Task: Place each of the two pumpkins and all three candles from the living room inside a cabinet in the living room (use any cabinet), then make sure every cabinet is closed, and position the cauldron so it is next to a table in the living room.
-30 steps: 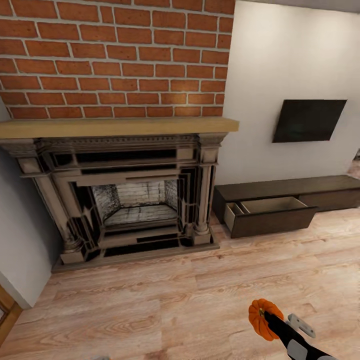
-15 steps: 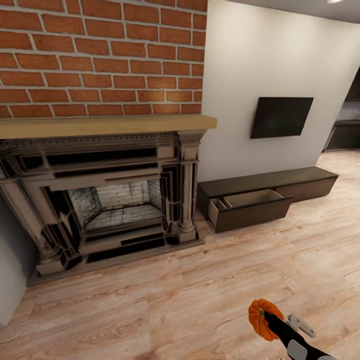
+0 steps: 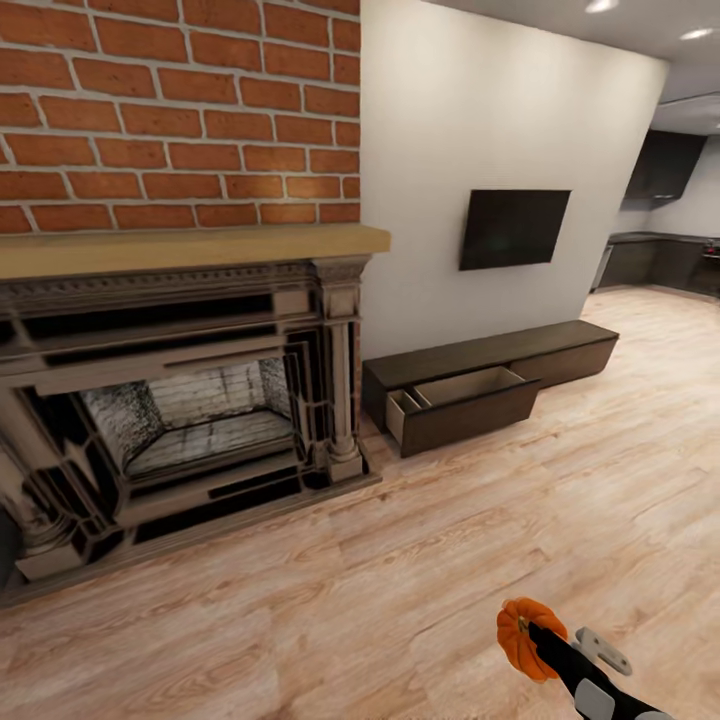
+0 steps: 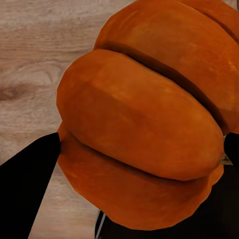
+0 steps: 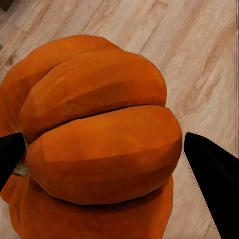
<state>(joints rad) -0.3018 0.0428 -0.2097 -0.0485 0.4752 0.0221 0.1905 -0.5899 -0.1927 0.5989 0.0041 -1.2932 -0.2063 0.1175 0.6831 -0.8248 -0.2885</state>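
Note:
In the left wrist view, my left gripper [image 4: 132,164] is shut on an orange pumpkin [image 4: 144,119], with black fingers [image 4: 27,189] on either side of it. My right gripper [image 5: 109,159] is shut on a second orange pumpkin [image 5: 99,129] above the wood floor. In the head view that pumpkin [image 3: 520,636] sits at the tip of my right gripper [image 3: 532,634], low at the right. The long dark-brown cabinet [image 3: 500,350] stands against the white wall, well ahead of the right gripper. One of its drawers [image 3: 465,390] is pulled open and its pale inside looks bare.
A dark ornate fireplace [image 3: 180,400] with a pale wood mantel and a brick wall above stands left of the cabinet. A black TV [image 3: 513,228] hangs over the cabinet. Dark kitchen units [image 3: 655,260] show at the far right. Wood floor [image 3: 400,580] stretches between me and the cabinet.
The whole head view has shifted left, so the camera has turned right. The kitchen has come into view. The pumpkin stays in my right gripper at the same spot.

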